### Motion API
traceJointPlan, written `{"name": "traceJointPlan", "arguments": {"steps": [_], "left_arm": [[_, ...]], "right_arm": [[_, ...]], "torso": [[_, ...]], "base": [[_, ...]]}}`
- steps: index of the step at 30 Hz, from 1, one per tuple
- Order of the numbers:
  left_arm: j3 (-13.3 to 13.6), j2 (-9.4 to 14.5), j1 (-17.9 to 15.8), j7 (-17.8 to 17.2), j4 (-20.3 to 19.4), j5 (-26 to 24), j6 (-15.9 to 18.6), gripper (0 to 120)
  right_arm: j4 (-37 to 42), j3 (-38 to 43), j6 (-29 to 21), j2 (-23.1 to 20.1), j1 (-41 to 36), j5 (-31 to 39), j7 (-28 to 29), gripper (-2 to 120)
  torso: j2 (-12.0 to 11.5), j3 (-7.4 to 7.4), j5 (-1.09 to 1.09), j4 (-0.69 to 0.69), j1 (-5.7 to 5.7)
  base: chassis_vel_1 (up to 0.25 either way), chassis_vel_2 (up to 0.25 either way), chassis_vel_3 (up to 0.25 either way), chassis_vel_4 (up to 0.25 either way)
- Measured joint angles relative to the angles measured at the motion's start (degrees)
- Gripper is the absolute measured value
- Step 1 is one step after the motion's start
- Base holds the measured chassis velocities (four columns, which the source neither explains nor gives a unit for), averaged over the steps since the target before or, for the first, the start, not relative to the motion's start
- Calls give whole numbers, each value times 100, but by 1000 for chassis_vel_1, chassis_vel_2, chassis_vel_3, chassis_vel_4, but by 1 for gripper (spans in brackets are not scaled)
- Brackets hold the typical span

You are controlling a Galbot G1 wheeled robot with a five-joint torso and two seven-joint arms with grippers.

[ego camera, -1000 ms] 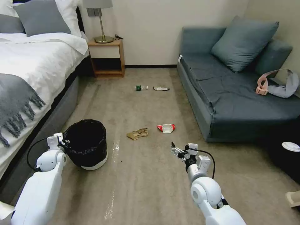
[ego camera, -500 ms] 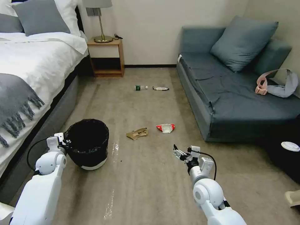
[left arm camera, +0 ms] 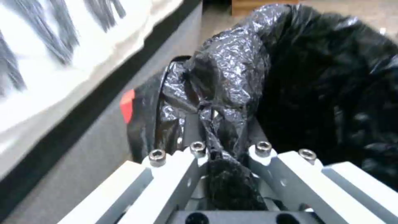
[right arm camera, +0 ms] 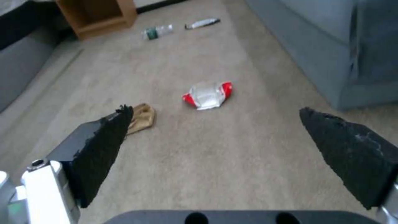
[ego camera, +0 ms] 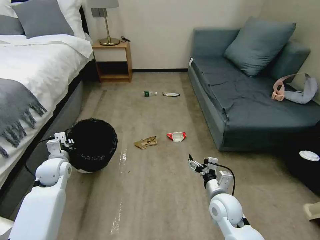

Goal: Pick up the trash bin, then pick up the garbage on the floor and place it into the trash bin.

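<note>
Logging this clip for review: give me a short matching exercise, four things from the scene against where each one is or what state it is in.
Things:
1. trash bin
2. bottle
3. right gripper
4. brown paper bag

Places or states:
A. open above bare carpet
B. beside the red-and-white wrapper
C. rim clamped by the left gripper
D. far down the floor, near the nightstand

Pairs: 1-C, 2-D, 3-A, 4-B

Floor [ego camera: 160,200]: beige carpet | on it: paper bag [ego camera: 146,142], red-white wrapper [ego camera: 176,136], bottle [ego camera: 150,93], flat wrapper [ego camera: 171,94]
</note>
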Motion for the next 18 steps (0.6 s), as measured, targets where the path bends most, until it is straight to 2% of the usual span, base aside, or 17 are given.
{"name": "traceJointPlan", "arguments": {"steps": [4, 6, 13, 18], "left_arm": [[-42, -14, 135, -6, -306, 57, 22, 4], [-122, -11, 223, 22, -440, 281, 15, 4], [-234, 14, 363, 145, -435, 614, -164, 4], [-283, 14, 454, 284, -367, 667, -295, 4]], "right_arm": [[-2, 3, 122, 14, -40, -123, -56, 100], [-2, -15, 172, 16, -43, -206, -104, 100], [1, -24, 189, 23, -56, -147, -266, 100], [7, -39, 189, 34, -93, -91, -363, 100]], "torso": [[0, 0, -1, -1, 0], [0, -1, 0, -1, 0], [1, -1, 0, 1, 0], [1, 0, -2, -1, 0]], "base": [[0, 0, 0, 0], [0, 0, 0, 0], [0, 0, 0, 0], [0, 0, 0, 0]]}}
